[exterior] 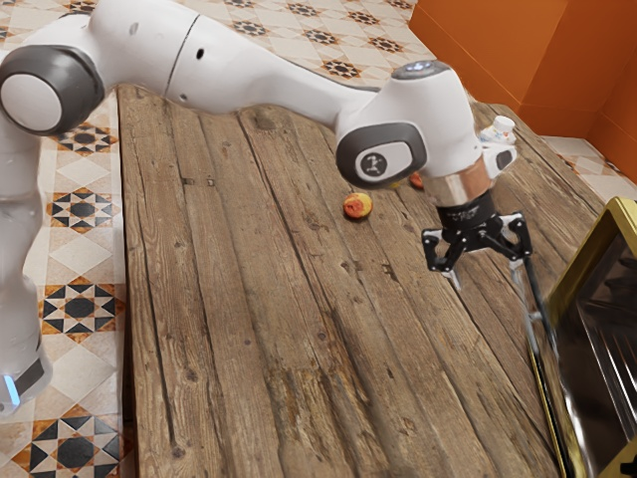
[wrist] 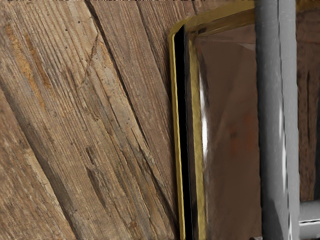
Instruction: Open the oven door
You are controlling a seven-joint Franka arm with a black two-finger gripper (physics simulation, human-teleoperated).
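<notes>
The oven door (wrist: 230,125), at the exterior view's lower right, should swing fairly light yet rigid — best taken by its smooth, probably slippery grey bar handle (wrist: 275,120) — and the gripper (exterior: 488,280) has its jaws spread, clasping nothing.

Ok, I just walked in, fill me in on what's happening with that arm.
The robot arm is working at the oven door, which looks partly open: racks are visible inside. Its jaws are open, one of them right by the door's handle, though I can't tell whether it touches. Nothing is gripped between them. A reddish-yellow fruit sits on the wooden table.
</notes>
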